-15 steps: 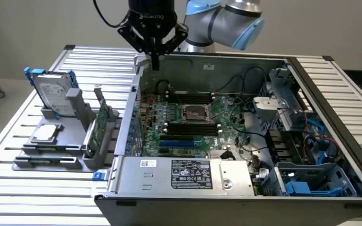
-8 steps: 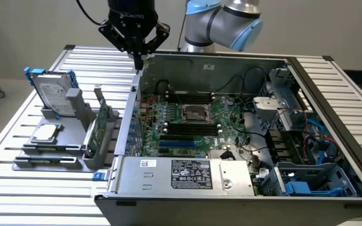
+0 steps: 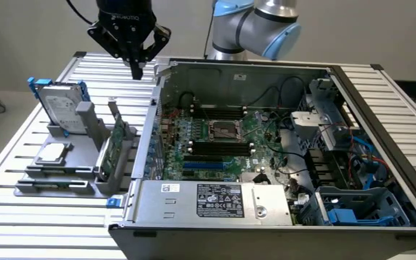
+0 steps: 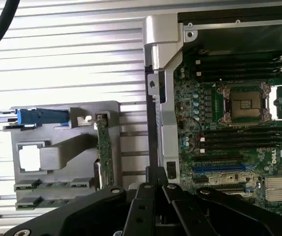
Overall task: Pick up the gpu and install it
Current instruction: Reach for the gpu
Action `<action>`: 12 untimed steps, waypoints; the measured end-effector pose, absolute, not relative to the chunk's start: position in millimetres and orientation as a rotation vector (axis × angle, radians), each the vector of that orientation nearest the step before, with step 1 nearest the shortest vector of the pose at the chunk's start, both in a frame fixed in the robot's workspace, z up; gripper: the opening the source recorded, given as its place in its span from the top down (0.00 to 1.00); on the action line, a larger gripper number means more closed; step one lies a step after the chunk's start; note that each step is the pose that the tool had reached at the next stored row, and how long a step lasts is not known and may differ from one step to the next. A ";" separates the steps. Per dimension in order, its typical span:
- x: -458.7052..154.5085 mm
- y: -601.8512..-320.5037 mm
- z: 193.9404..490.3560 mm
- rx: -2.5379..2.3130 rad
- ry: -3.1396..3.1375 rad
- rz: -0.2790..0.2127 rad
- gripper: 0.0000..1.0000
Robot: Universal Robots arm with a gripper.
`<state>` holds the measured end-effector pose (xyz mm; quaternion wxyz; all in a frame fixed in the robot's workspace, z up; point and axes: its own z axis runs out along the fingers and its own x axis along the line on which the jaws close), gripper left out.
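The gpu (image 4: 104, 152) stands edgewise in a rack (image 4: 62, 147). From the closed gripper (image 4: 156, 173) it lies at seven o'clock in the exterior view.

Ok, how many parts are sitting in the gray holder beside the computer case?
5: the hard drive upright at the far end, the square chip lying flat, the gpu on edge nearest the case, and two memory sticks in the near slots. Others may be hidden.

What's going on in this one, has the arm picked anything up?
A single robot arm hangs its gripper, shut and empty, above the table near the open computer case's far corner on the exterior view's left. The gpu stands on edge in the gray holder beside the case, untouched and not yet installed.
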<state>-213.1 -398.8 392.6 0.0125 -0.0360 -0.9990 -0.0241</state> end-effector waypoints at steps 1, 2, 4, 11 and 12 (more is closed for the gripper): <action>-217.6 -398.8 392.6 -0.112 -3.111 -0.075 0.89; -222.2 -398.8 392.7 -0.112 -3.107 -0.074 0.89; -231.3 -398.8 392.6 -0.112 -3.100 -0.074 0.89; -262.9 -398.8 388.3 -0.111 -3.088 -0.073 0.89; -266.7 -398.8 387.4 -0.111 -3.088 -0.072 0.89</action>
